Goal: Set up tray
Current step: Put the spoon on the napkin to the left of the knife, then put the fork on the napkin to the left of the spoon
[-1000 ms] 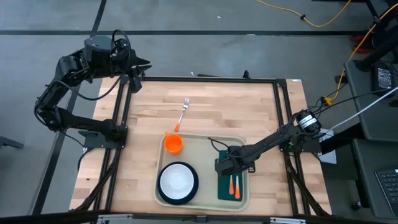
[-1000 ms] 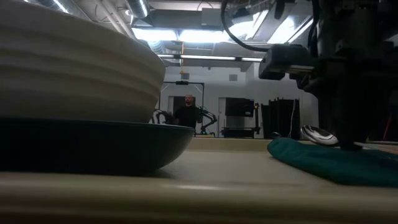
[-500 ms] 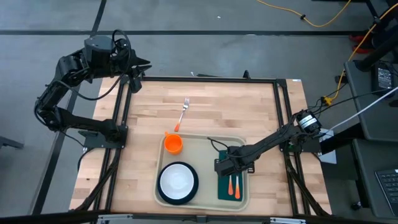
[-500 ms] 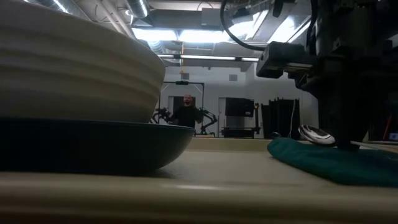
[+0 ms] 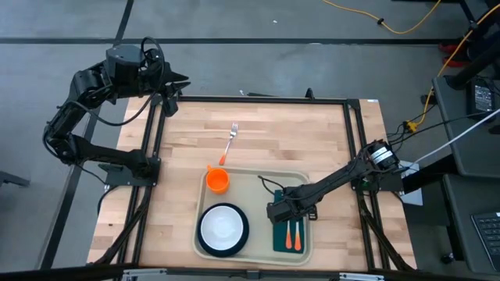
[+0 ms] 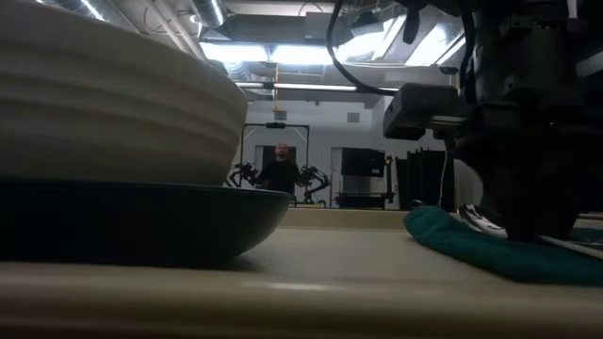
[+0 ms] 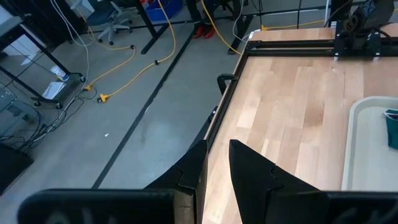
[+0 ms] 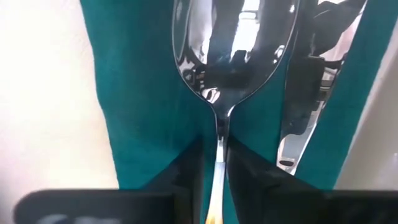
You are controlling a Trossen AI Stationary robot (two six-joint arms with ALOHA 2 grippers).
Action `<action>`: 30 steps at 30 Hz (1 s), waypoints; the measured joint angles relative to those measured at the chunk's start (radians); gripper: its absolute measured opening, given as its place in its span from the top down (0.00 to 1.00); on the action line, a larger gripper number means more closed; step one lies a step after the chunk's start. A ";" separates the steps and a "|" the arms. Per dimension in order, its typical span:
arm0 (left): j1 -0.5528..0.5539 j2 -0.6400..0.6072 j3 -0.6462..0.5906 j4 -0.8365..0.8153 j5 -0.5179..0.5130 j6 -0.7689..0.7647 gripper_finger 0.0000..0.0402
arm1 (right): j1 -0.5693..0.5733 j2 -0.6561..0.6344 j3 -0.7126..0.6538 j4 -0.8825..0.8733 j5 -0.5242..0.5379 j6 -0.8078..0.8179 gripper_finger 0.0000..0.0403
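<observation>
Right gripper low over dark teal folded napkin on cream plastic tray; jaws narrowly parted, straddling shiny metal spoon neck. Left gripper idle off tabletop corner, jaws slightly apart, holding nothing.

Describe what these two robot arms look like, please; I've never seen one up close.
Both arms are dark, nearly black, built from slim jointed segments with chunky round joints. The left arm carries looping black cables near its wrist. The right arm has a small pale, round part near its base. Each ends in a gripper with two flat, dark, wedge-shaped fingers.

Overhead looking down, low level across tray, wrists forward, spoon close
</observation>
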 joint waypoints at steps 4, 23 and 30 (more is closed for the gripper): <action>0.000 0.000 0.000 0.000 0.000 0.000 0.85 | 0.000 0.001 0.000 0.002 0.001 0.000 0.81; 0.000 0.001 0.000 -0.011 0.056 0.000 0.85 | 0.001 0.005 0.294 -0.501 0.084 -0.103 0.80; 0.000 0.034 -0.077 -0.071 0.171 -0.060 0.85 | -0.002 -0.009 0.500 -0.871 0.431 -0.177 0.80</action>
